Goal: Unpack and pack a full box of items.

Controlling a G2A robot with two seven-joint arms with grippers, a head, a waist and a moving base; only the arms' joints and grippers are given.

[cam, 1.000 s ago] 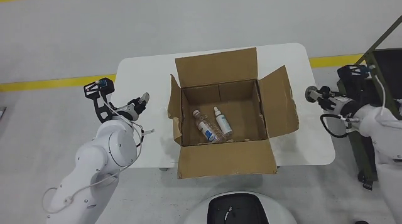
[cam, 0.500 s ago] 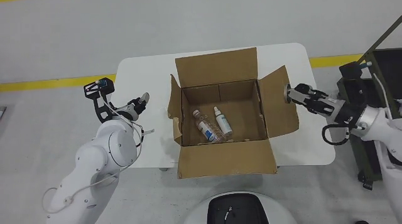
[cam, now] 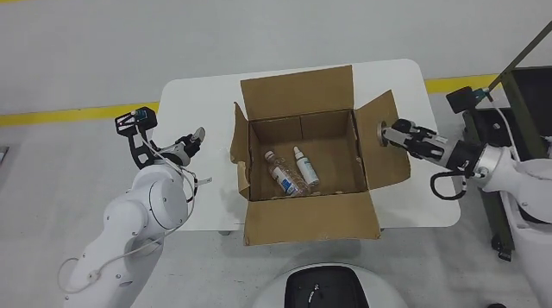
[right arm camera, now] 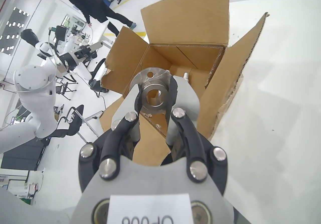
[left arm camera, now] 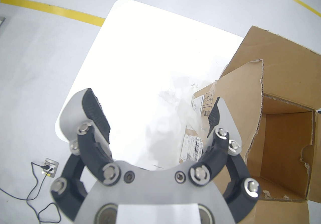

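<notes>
An open cardboard box (cam: 306,213) stands in the middle of the white table (cam: 207,101), all its flaps spread. On its floor lie two bottles: a clear one (cam: 283,176) and a white one (cam: 305,166). My right gripper (cam: 385,133) hovers over the box's right flap, shut on a round metal flange (right arm camera: 153,90) with a centre bore. My left gripper (left arm camera: 155,112) hangs open with nothing between its fingers, above the table's left part, beside the box's left flap (left arm camera: 253,99); from above it shows as the left gripper (cam: 197,139).
A dark green cart (cam: 526,118) stands off the table's right edge. Yellow floor lines (cam: 78,115) run behind the table. Bare tabletop lies left of the box and at the front right corner.
My right arm swung left from beyond the table's right edge, carrying the metal flange over the box's right flap. The left arm kept still.
</notes>
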